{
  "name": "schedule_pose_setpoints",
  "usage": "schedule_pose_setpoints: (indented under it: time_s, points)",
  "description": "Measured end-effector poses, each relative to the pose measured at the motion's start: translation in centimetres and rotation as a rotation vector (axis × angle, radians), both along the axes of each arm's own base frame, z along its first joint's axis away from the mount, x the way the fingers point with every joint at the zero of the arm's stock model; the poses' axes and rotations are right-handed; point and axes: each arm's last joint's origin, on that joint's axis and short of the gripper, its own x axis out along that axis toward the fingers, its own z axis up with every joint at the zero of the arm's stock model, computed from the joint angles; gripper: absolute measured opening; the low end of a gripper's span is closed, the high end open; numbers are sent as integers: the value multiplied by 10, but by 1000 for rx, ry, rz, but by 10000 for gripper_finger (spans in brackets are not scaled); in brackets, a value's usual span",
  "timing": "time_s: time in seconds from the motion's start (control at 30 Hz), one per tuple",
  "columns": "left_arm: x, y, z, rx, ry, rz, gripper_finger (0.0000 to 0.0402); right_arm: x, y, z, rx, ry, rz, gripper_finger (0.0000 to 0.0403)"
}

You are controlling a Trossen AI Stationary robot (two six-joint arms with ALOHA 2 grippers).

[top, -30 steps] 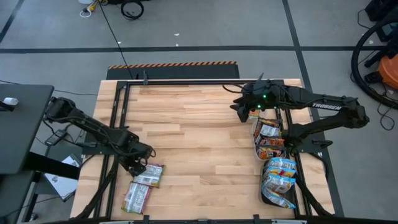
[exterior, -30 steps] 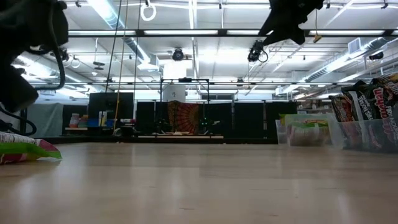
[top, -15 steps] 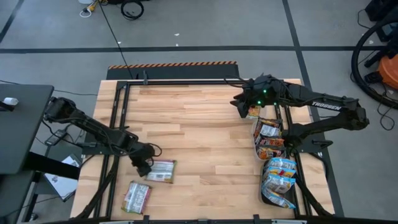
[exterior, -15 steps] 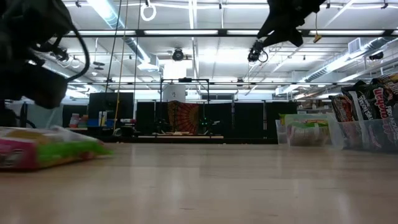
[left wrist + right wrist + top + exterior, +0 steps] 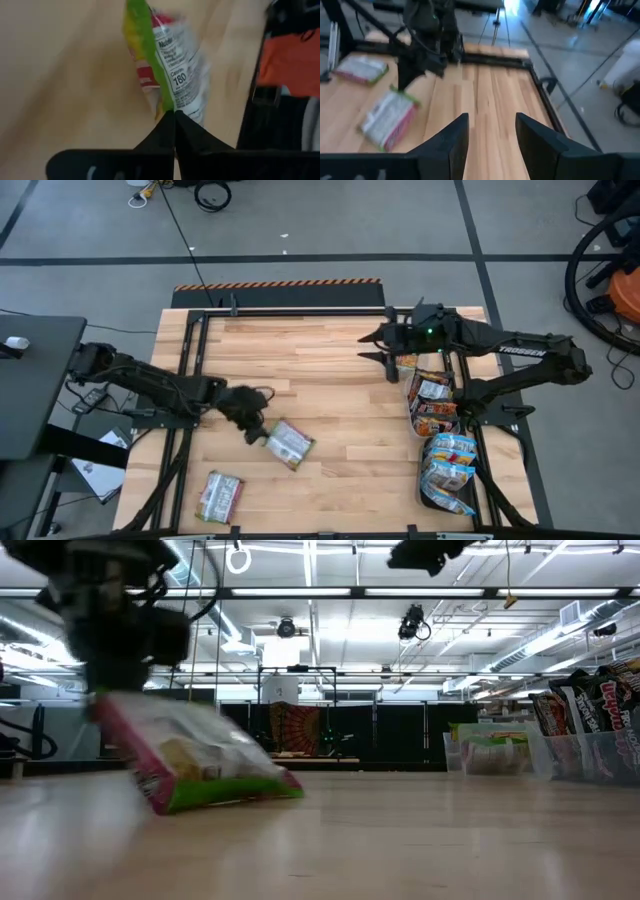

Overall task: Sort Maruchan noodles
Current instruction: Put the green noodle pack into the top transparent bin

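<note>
Trays [image 5: 412, 408] with upright noodle packets [image 5: 433, 392]

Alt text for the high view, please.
Seen from above, the left gripper is shut on a silver-green noodle packet mid-table; another packet lies at the near left edge. The right gripper hovers open by the filled trays.

The bench [image 5: 330, 395] is pale wood in light and tan planks, framed by black rails. The packet [image 5: 288, 444] held by the dark left pincer [image 5: 256, 435] is silver with a green edge and pink-red print (black lettering on white behind). A second silver-green packet [image 5: 219, 496] lies lower left. Packets in the clear trays [image 5: 436, 406] at right are orange-brown, then pale blue [image 5: 447, 471].
</note>
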Motion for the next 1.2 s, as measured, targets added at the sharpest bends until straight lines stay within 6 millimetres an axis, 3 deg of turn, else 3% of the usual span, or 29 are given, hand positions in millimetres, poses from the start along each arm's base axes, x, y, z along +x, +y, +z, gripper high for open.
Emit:
schedule_pose_setpoints:
  time_s: [0.17, 0.47, 0.6, 0.8, 0.97, 1.2]
  points:
    - [24, 24, 38, 228, -135, -12, 2, 32, 0, -14, 60, -26, 23, 181]
    - [52, 48, 62, 423, -146, -107, 1, 95, -1, -71, 174, 51, 128, 251]
    - [49, 54, 62, 415, -54, -104, 11, 109, 3, -95, 232, 118, 136, 274]
    - [34, 49, 51, 469, 133, -91, 63, 132, 13, -136, 341, 203, 97, 289]
    - [30, 39, 26, 263, 117, -1, 99, 152, -6, -165, 554, 216, -54, 289]
    - [27, 2, 12, 195, 37, -32, 113, 196, -31, -189, 685, 241, -45, 289]
